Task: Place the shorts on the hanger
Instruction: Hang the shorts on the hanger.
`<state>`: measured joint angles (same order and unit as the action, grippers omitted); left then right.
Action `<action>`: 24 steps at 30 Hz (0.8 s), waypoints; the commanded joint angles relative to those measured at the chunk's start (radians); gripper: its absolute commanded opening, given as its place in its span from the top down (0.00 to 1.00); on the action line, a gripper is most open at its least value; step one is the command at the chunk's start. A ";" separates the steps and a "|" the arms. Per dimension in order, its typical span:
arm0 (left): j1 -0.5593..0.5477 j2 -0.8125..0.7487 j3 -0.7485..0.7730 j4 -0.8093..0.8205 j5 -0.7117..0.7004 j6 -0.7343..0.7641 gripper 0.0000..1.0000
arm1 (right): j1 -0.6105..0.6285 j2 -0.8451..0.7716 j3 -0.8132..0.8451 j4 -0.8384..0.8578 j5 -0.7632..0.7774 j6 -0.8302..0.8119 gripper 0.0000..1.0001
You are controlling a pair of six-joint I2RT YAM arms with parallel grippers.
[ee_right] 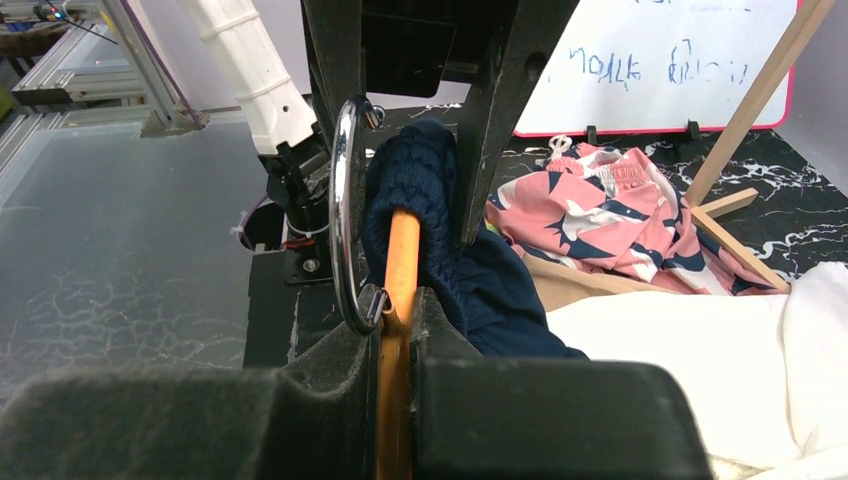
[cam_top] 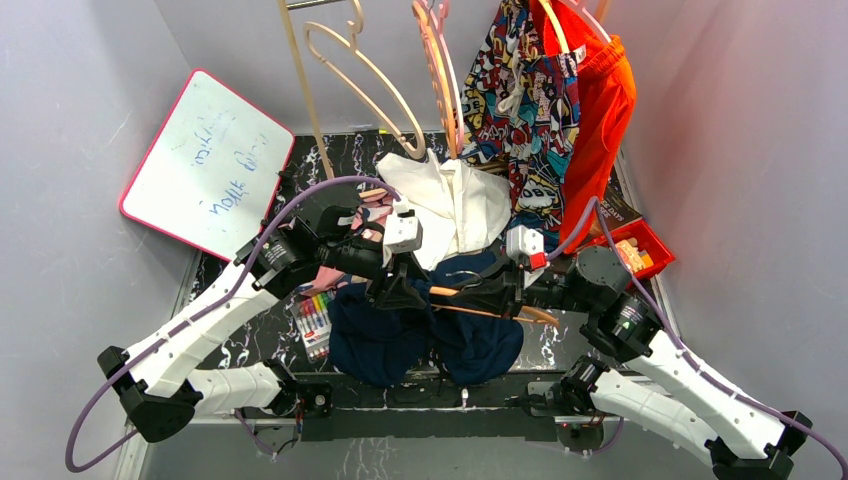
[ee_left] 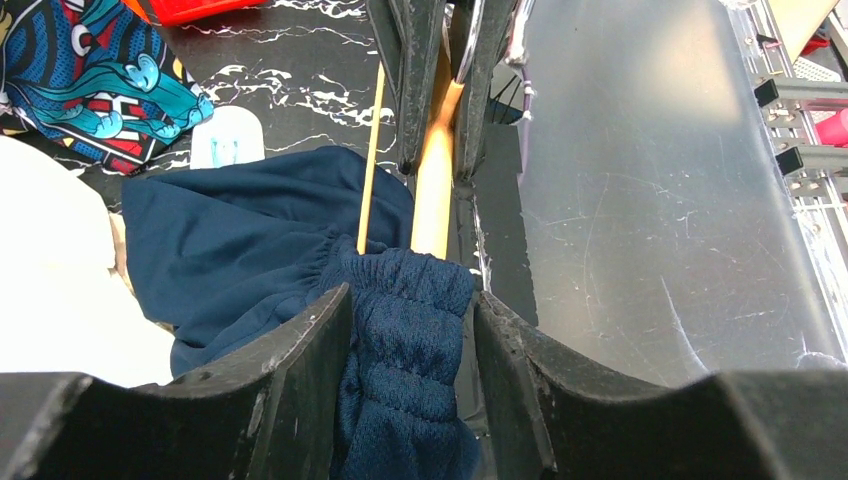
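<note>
The navy shorts (cam_top: 395, 345) lie bunched at the table's near edge, between the two arms. Their elastic waistband (ee_left: 405, 330) is drawn over one end of the orange-tan hanger (ee_left: 435, 190). My left gripper (ee_left: 412, 293) is open around that waistband: the fabric touches the left finger, and a gap shows at the right finger. My right gripper (ee_right: 405, 300) is shut on the hanger's bar (ee_right: 400, 250), just beside its metal hook (ee_right: 342, 200). The two grippers face each other tip to tip, the left (cam_top: 415, 290) and the right (cam_top: 490, 295).
A white garment (cam_top: 455, 205) and a pink patterned one (ee_right: 610, 210) lie behind the arms. Comic-print shorts (cam_top: 525, 90) and orange shorts (cam_top: 600, 100) hang at the back beside beige hangers (cam_top: 360, 70). A whiteboard (cam_top: 205, 160) leans left; markers (cam_top: 313, 322) and a red bin (cam_top: 640, 250) flank the shorts.
</note>
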<state>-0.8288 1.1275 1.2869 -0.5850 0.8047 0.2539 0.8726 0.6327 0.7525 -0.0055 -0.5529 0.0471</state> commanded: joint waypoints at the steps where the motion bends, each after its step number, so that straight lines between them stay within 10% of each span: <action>1: -0.005 -0.013 -0.015 -0.015 0.006 0.011 0.53 | 0.005 -0.009 0.087 0.112 0.000 -0.018 1.00; 13: -0.007 -0.006 0.007 -0.025 -0.007 0.029 1.00 | 0.004 0.002 0.089 0.105 -0.004 -0.013 1.00; 17: -0.007 -0.029 -0.001 0.007 -0.047 0.028 1.00 | 0.005 0.007 0.097 0.069 0.018 -0.001 1.00; 24: -0.007 -0.095 -0.062 0.123 -0.094 -0.009 1.00 | 0.004 0.002 0.092 0.058 0.034 0.039 0.57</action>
<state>-0.8360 1.0943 1.2541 -0.5571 0.7536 0.2687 0.8726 0.6495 0.7837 -0.0196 -0.5419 0.0605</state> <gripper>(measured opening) 0.238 0.347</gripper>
